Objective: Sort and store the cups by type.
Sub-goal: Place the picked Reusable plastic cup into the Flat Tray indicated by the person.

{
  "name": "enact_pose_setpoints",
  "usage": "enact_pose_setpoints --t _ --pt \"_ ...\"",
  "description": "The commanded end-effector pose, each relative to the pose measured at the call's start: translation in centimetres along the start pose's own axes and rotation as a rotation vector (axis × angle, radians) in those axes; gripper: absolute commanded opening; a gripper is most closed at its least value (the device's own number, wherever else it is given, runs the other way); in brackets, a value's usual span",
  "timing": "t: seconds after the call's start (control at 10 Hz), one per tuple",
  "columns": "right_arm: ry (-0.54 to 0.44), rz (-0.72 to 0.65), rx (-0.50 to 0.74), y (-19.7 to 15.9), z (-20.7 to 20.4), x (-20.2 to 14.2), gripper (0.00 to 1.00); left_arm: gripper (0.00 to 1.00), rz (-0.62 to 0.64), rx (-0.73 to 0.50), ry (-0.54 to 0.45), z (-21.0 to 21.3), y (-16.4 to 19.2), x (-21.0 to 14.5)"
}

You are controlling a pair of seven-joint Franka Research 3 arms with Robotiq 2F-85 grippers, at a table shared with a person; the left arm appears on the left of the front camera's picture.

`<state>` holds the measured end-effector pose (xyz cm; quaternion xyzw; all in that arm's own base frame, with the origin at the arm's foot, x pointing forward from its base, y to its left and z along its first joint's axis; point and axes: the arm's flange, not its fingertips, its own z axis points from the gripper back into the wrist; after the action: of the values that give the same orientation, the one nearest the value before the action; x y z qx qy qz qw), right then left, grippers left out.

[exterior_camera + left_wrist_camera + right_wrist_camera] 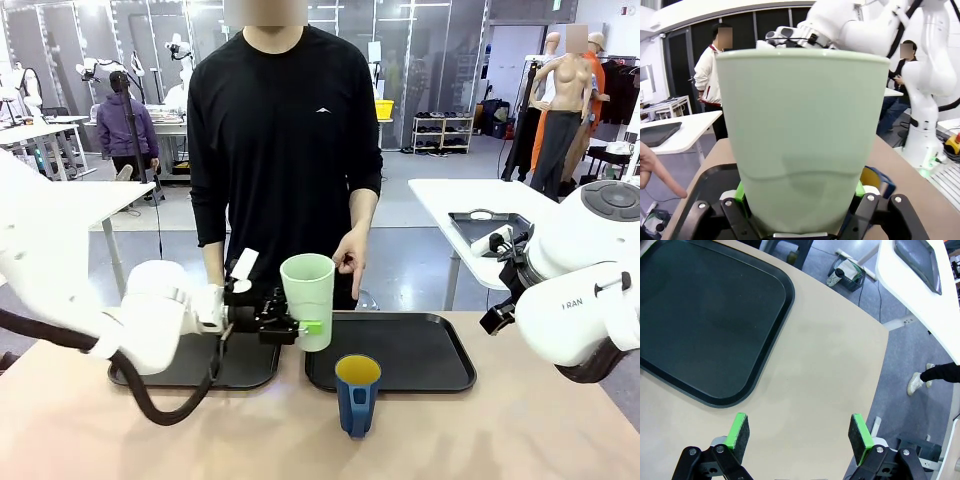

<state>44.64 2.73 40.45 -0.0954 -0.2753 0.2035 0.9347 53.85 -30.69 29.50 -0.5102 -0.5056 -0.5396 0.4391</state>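
The cups are apart: the tall green tumbler [308, 292] is in the left gripper [300, 326], held upright low on its wall over the inner edges of the two trays. The blue mug [357, 393] stands free on the desk [520, 430], nearer the robot, in front of the right tray [420, 352].

The desk's near half is bare apart from the mug. The left tray [250, 366] and the right tray both look empty, so either could take either cup. The right gripper [797, 432] hangs wide apart and holds nothing, over bare desk beside the right tray's corner.

Risks, as I judge them: the hold is low on a tall, smooth, tapered tumbler, so a quick swing could tip it or let it slide between the pads. Lowering it onto a tray rim would leave it leaning. The person's hand [350, 262] hangs just behind the tumbler and could be brushed.

Hard to tell: the tumbler blocks most of the left wrist view, leaving just a sliver of mug showing. Its base does clear the trays. The left tray is partly hidden by the arm.
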Motion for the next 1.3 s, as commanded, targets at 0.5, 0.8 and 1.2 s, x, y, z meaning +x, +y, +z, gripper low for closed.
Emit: enact_pose_setpoints --t 0.5,0.8,1.2 --pt "0.003 0.0 0.001 0.1 -0.1 -0.2 1.0 0.83 0.016 0.066 -0.051 -5.1 3.6 -2.4" --pt "0.003 0.0 0.001 0.1 -0.1 -0.2 1.0 0.83 0.015 0.047 -0.04 -4.6 3.1 -2.4" --pt "0.003 0.0 0.001 0.1 -0.1 -0.2 1.0 0.83 0.015 0.047 -0.04 -4.6 3.1 -2.4"
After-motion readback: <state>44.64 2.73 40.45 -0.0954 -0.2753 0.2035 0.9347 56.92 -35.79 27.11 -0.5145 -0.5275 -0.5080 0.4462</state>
